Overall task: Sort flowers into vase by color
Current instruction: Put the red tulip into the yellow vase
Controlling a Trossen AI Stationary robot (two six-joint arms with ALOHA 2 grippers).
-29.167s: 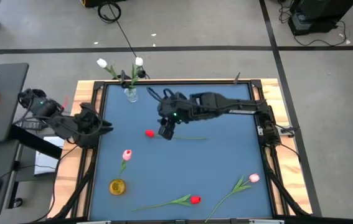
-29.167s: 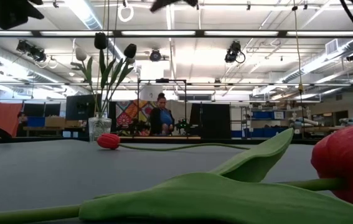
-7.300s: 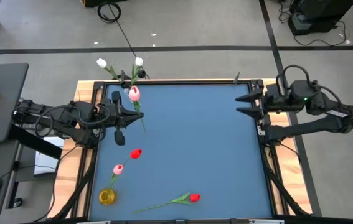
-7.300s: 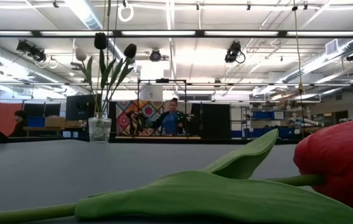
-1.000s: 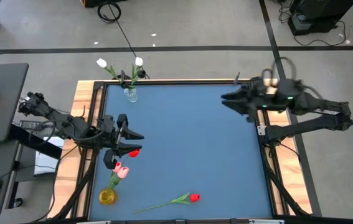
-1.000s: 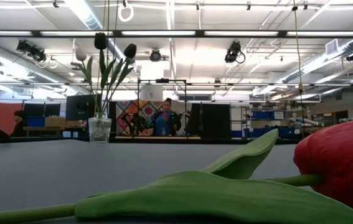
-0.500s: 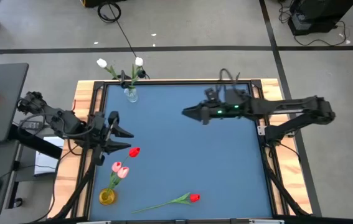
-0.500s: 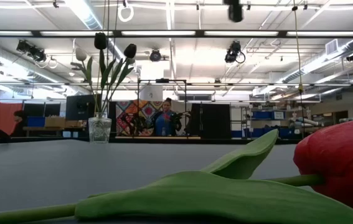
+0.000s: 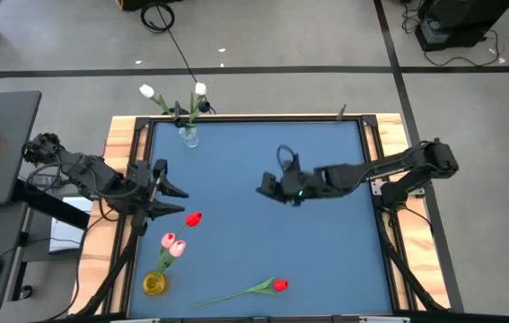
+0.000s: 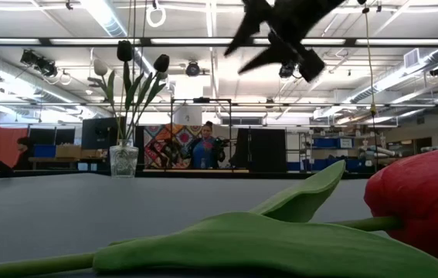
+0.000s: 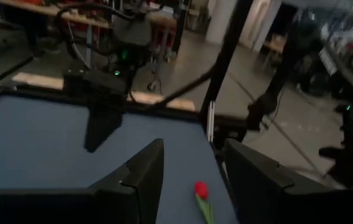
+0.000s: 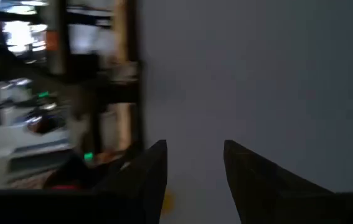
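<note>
A red tulip (image 9: pixel 280 286) lies on its side near the table's near edge, and its head (image 10: pixel 426 202) fills the low view's foreground. A yellow vase (image 9: pixel 154 283) at the near left holds two pink tulips (image 9: pixel 173 244). A red head (image 9: pixel 193 218) shows just beyond them. A clear vase (image 9: pixel 188 136) at the far left holds white tulips (image 9: pixel 200 89). My right gripper (image 9: pixel 259 190) hangs open in the air over the table's middle. My left gripper (image 9: pixel 180 201) is open at the left edge, beside the red head.
A wooden frame (image 9: pixel 371 144) rims the blue table. The table's right half (image 9: pixel 335 242) carries no objects. In the low view the clear vase (image 10: pixel 123 161) stands far back and a person (image 10: pixel 205 150) is in the room beyond.
My right arm has swung from the far right corner out over the table toward its middle and left, stretching out and tipping its fingers downward. My left gripper has drawn back a little from the pink tulips toward the left edge. Both stayed open.
</note>
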